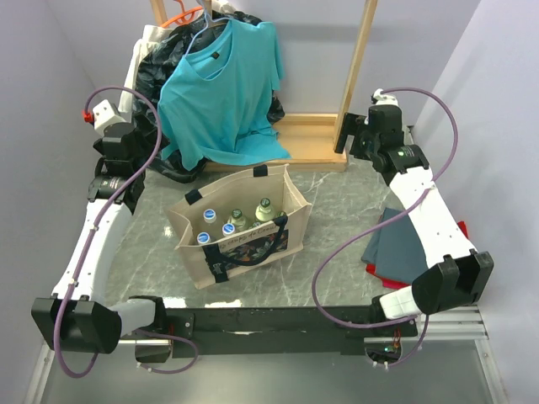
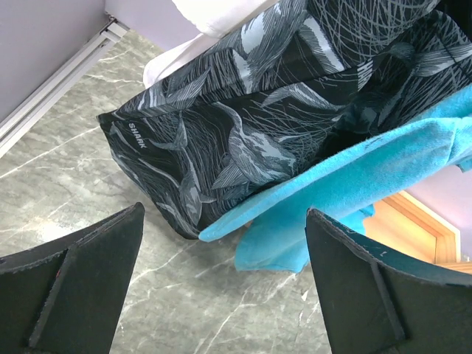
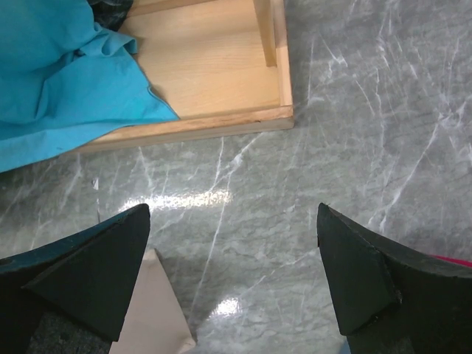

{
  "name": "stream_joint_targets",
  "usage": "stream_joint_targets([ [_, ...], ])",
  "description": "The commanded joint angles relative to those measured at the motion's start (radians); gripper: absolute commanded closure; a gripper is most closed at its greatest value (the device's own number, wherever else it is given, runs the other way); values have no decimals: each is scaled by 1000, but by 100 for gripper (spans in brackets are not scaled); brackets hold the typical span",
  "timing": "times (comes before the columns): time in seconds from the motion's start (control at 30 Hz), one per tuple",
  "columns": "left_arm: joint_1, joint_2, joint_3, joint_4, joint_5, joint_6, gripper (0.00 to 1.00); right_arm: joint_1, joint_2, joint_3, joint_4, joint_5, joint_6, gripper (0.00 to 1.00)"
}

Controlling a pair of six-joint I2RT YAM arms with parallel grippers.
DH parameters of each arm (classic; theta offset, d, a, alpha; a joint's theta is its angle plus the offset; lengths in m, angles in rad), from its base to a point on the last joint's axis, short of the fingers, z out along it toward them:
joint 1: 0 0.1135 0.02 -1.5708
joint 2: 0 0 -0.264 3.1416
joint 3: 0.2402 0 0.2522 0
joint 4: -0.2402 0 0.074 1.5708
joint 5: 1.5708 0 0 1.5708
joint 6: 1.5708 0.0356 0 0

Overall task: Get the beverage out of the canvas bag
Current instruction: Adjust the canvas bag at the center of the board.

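The beige canvas bag [image 1: 240, 252] with black strap handles stands open at the table's middle. Several capped bottles [image 1: 236, 220] stand inside it. A beige corner of the bag [image 3: 151, 310] shows in the right wrist view. My left gripper [image 1: 114, 139] is at the far left, well away from the bag; in the left wrist view it [image 2: 225, 284] is open and empty above bare marble. My right gripper [image 1: 360, 135] is at the far right beside the wooden frame; in the right wrist view it [image 3: 232, 276] is open and empty above the table.
A teal T-shirt [image 1: 223, 84] hangs on a wooden rack with a tray-like base [image 1: 312, 135] at the back. A black patterned garment hangs behind the shirt. Folded grey and red cloths [image 1: 404, 244] lie at the right under my right arm.
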Motion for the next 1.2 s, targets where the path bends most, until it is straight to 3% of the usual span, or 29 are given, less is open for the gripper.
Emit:
stream_joint_targets([
  [0.0,2,-33,16,14,-19,-8,4,-2,3,59,18,-6,-24,0],
  [0.23,17,-33,59,-72,-89,-48,4,-2,-8,76,2,-66,-24,0],
  [0.53,45,-7,88,-65,61,-21,4,0,33,121,-45,-138,-24,0],
  [0.73,47,34,76,-45,170,-22,4,21,72,256,-129,-323,-91,0],
  [0.8,45,51,82,-49,187,-13,4,61,107,304,-160,-363,-116,0],
  [0.97,47,75,73,-48,208,-11,4,217,168,468,-237,-285,-160,0],
  [1.17,47,69,80,-48,268,-7,4,283,196,548,-269,-346,-171,0],
])
